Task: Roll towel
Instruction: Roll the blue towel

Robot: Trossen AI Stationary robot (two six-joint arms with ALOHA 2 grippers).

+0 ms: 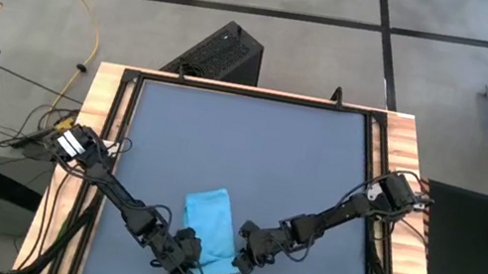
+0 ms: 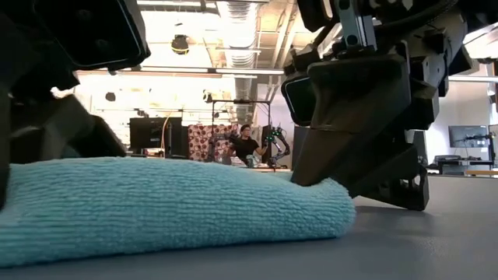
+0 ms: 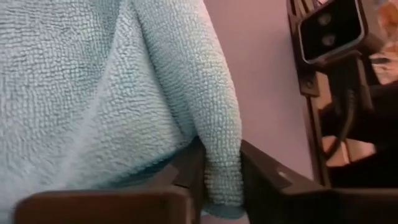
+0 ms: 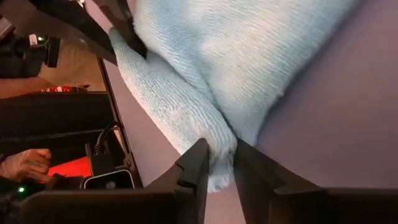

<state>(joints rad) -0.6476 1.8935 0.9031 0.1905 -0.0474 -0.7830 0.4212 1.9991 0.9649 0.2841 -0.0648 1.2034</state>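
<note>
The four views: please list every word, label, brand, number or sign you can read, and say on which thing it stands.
No text can be read in any view.
The towel is plain, without label or print.
The screens in the room behind the table in the low view are too small and blurred to read.

No readable text, labels, brands or numbers in any view. The towel (image 1: pixel 211 229) is plain and unmarked, and the table (image 1: pixel 252 149) carries no print. Screens in the room behind the table in the low view are too small and blurred to read.
</note>
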